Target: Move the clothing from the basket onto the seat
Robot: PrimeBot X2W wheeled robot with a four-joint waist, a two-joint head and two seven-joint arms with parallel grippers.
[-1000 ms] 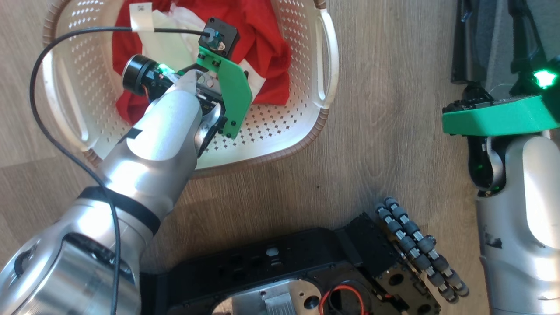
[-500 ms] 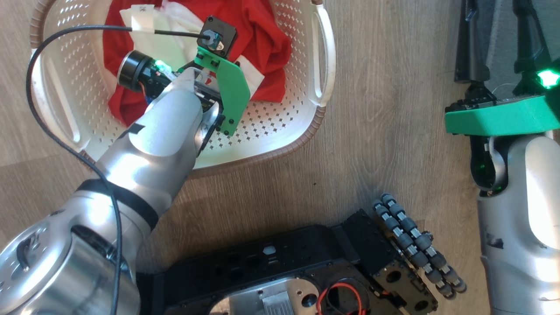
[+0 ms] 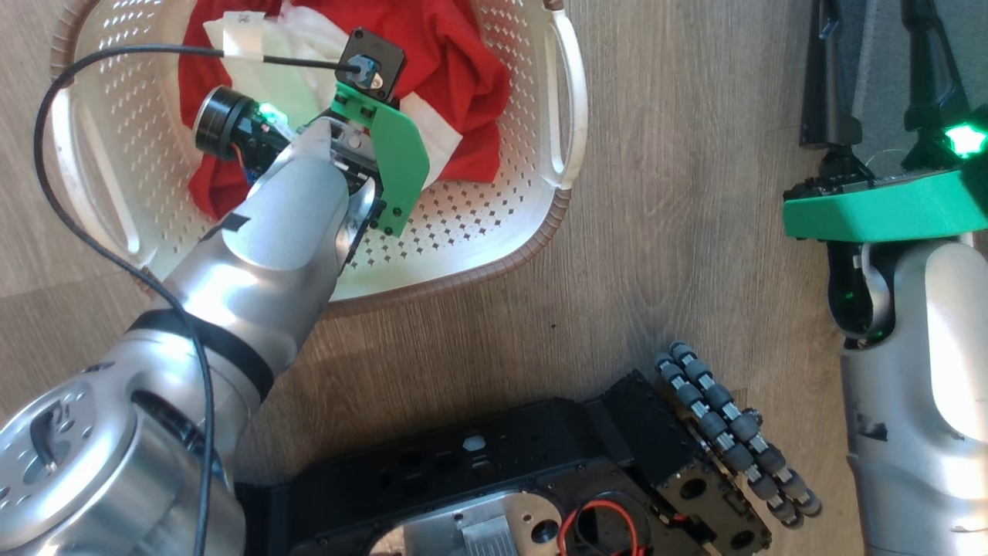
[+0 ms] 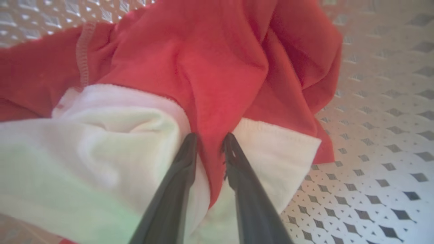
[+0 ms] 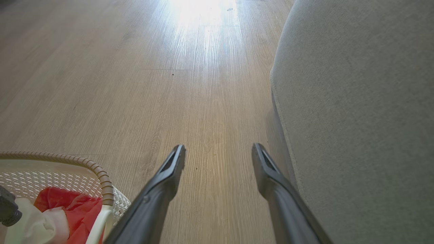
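Clothing point(image 3: 455, 69), head view: a red and white heap, all of it inside the basket point(image 3: 567, 100), which stands on the wooden floor point(image 3: 695, 193).
Left arm point(image 3: 262, 232), head view: reaches down into the basket over the heap; its wrist hides the fingers here.
Seat point(image 3: 876, 77), head view: a grey strip at the top right, well apart from the basket, with no garment seen on it.
Left gripper point(image 4: 210, 139), left wrist view: the two fingers stand close together with a raised fold of red cloth pinched between them and white fabric on either side.
Clothing, left wrist view: the clothing rests on the perforated basket bottom; nothing looks lifted.
Right gripper point(image 5: 218, 152), right wrist view: fingers spread wide with nothing between them, hanging above the floor just beside the seat's rounded edge.
Basket, right wrist view: its brown rim shows at the lower left with red and white cloth inside.
Done, as I judge: a grip on one fold, or nearly so.
Left, as I judge: lifting the garment clear of the rim, carrying it across to the seat, releasing it there, then returning for whatever remains in the basket.
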